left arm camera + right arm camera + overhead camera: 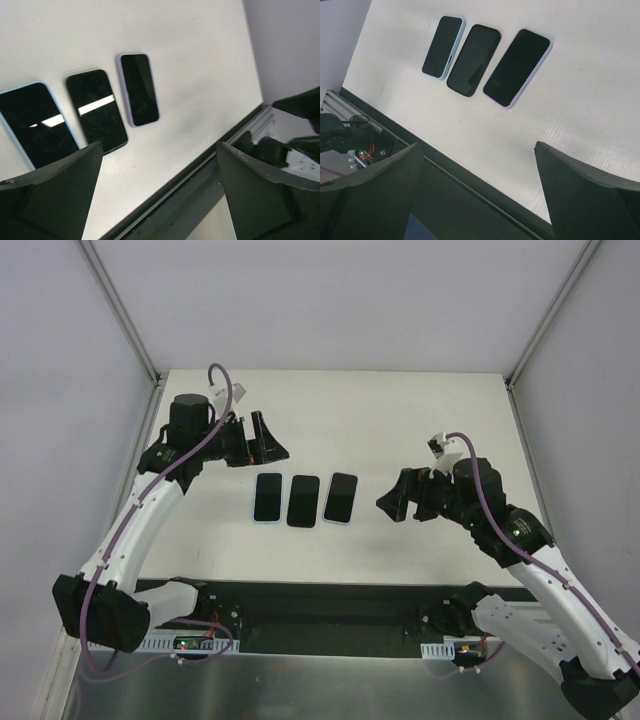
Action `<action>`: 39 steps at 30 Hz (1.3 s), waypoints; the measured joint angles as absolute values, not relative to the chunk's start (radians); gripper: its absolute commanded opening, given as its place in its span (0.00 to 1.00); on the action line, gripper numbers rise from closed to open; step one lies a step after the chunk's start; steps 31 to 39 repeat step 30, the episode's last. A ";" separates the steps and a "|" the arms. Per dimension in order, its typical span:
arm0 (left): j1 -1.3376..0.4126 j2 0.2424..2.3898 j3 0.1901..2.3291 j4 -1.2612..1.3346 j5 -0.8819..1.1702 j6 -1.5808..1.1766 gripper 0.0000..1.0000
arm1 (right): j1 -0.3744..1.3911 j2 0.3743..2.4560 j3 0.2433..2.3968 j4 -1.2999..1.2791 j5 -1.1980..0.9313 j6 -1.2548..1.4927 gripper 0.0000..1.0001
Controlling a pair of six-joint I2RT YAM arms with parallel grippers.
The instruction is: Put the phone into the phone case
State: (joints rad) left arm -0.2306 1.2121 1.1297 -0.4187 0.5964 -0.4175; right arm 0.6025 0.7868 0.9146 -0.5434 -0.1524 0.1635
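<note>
Three phone-shaped slabs lie side by side on the white table (400, 420), dark faces up. The left one has a light-blue rim (267, 498), the middle one is plain black (303, 501), the right one has a lilac rim (341, 498). I cannot tell which is a bare phone and which is cased. My left gripper (270, 443) is open and empty, hovering behind and left of the row. My right gripper (392, 500) is open and empty, just right of the lilac one. All three show in the left wrist view (96, 110) and the right wrist view (473, 59).
A black rail (320, 605) runs along the table's near edge, with the arm bases on it. Grey enclosure walls (60, 360) stand at the left, right and back. Part of the right arm (300, 107) shows in the left wrist view.
</note>
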 measured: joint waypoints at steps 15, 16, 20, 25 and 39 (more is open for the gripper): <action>-0.243 0.688 0.858 -0.311 0.655 -0.427 0.99 | 0.603 0.639 0.924 -0.671 0.028 0.256 0.96; -0.243 0.670 0.848 -0.308 0.655 -0.427 0.99 | 0.603 0.625 0.919 -0.671 0.036 0.259 0.96; -0.243 0.645 0.835 -0.296 0.652 -0.428 0.99 | 0.603 0.585 0.904 -0.675 0.067 0.271 0.96; -0.243 0.639 0.835 -0.277 0.646 -0.428 0.99 | 0.603 0.585 0.902 -0.682 0.080 0.273 0.96; -0.243 0.640 0.835 -0.266 0.646 -0.428 0.99 | 0.603 0.585 0.902 -0.686 0.093 0.271 0.96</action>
